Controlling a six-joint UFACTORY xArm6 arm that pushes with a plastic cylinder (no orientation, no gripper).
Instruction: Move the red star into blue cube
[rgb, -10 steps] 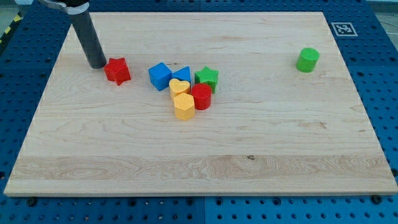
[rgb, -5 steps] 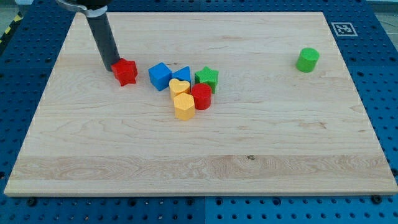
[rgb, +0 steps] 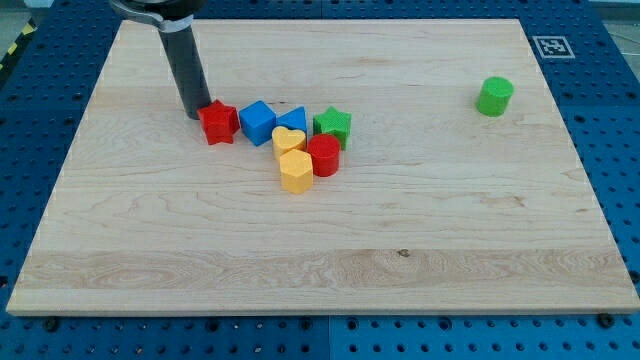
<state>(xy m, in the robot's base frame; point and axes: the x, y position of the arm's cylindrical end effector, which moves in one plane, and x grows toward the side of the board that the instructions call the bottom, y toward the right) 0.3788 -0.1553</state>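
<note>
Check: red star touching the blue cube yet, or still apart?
Touching, or nearly: red star sits against blue cube with no clear board showing between them. My tip presses the star's left side.

The table (rgb: 400, 250) is pale wood, smooth, with fine grain lines. The red star (rgb: 218, 123) and blue cube (rgb: 257, 121) look like matt plastic. The rod is dark and matt.

Pale wood table (rgb: 420, 250), grain running left-right, evenly lit, no hard shadows. Blue perforated metal base (rgb: 620, 150) surrounds it on all sides. Black-white marker tag (rgb: 550, 46) at the table's top-right corner. Yellow-black striped tape (rgb: 14, 48) at the view's top-left edge.
</note>
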